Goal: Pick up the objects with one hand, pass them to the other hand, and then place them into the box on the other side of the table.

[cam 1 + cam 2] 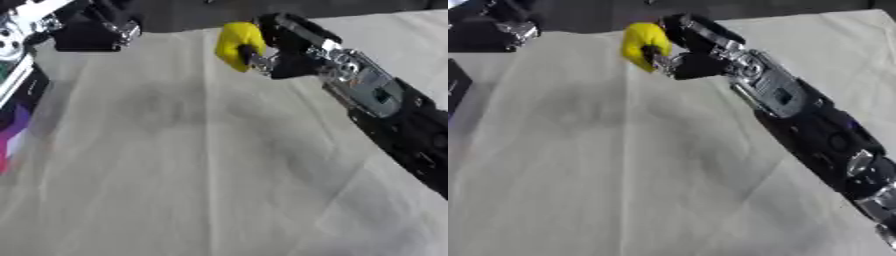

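My right hand (278, 47) is extended toward the far middle of the table (192, 165), the arm running in from the near right. Its fingers and thumb are curled around a yellow object (237, 44), pinching it from the right side. The object is rounded, plain yellow, and I cannot make out what kind of thing it is. It is held above the far part of the pale cloth-covered surface, just in front of the dark strip beyond the table. It is lifted clear of the cloth.

My left hand (105, 27) shows at the far left corner, black with silver parts, well apart from the yellow object. The state of its fingers cannot be determined from either view; only part of the hand is visible against a dark background.

At the left edge lies a box (19, 107) with a dark side and purple and pink colouring toward its near end. It is only partly in view, well apart from the right hand. The cloth between the two hands is wrinkled, with a faint darker patch left of centre.
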`<state>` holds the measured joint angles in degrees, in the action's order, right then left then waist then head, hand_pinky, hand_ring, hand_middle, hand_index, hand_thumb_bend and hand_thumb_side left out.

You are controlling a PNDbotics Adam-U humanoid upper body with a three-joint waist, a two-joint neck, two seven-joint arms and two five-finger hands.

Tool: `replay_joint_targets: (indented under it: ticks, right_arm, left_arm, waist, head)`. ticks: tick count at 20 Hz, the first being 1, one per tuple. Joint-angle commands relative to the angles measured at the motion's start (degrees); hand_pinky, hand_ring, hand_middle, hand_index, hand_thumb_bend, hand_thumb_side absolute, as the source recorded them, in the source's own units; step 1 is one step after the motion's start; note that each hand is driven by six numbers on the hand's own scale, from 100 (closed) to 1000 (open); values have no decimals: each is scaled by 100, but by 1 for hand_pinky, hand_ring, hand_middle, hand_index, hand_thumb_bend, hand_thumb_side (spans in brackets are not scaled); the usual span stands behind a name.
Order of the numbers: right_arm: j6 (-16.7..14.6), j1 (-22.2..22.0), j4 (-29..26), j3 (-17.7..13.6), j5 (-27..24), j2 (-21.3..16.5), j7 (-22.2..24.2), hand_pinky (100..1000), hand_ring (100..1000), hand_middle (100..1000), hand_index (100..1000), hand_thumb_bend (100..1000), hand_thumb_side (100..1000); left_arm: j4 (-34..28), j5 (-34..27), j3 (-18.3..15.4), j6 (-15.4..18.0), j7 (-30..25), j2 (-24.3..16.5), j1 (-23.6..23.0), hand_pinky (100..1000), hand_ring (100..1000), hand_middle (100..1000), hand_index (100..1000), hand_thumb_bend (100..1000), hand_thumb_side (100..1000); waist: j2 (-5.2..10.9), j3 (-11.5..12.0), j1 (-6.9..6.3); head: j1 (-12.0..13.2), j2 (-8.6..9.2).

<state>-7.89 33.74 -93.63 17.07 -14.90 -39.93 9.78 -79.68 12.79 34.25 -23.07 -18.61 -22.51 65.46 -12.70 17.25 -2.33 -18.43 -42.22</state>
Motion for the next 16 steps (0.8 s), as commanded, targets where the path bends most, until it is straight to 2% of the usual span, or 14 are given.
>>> replay_joint_targets:
  ticks: [1, 5, 9, 16]
  right_arm:
    - [-120, 74, -120, -11, 78, -44, -4, 966, 586, 444, 582, 100, 241]
    - [-246, 88, -183, 32, 112, -25, -7, 964, 585, 444, 582, 100, 169]
    - [-493, 84, -265, 61, 217, -29, -8, 961, 586, 444, 582, 100, 100]
    - [-704, 87, -321, 80, 287, -16, 16, 959, 584, 444, 581, 100, 100]
  left_arm:
    - [-72, -63, 53, -102, -28, 7, 137, 830, 755, 760, 849, 166, 557]
    - [-40, -72, 145, -168, -72, 95, 147, 831, 757, 762, 851, 197, 571]
    - [-68, -136, 186, -148, -173, 131, 138, 838, 760, 762, 848, 272, 608]
    - [-242, -253, 245, 44, -510, 154, 150, 845, 767, 759, 838, 404, 662]
  waist:
    - [164, 1, -64]
    - [153, 4, -64]
    - [142, 4, -62]
    - [118, 5, -62]
  head:
    - [-31, 45]
    - [-32, 40]
    - [-35, 44]
    - [-80, 34]
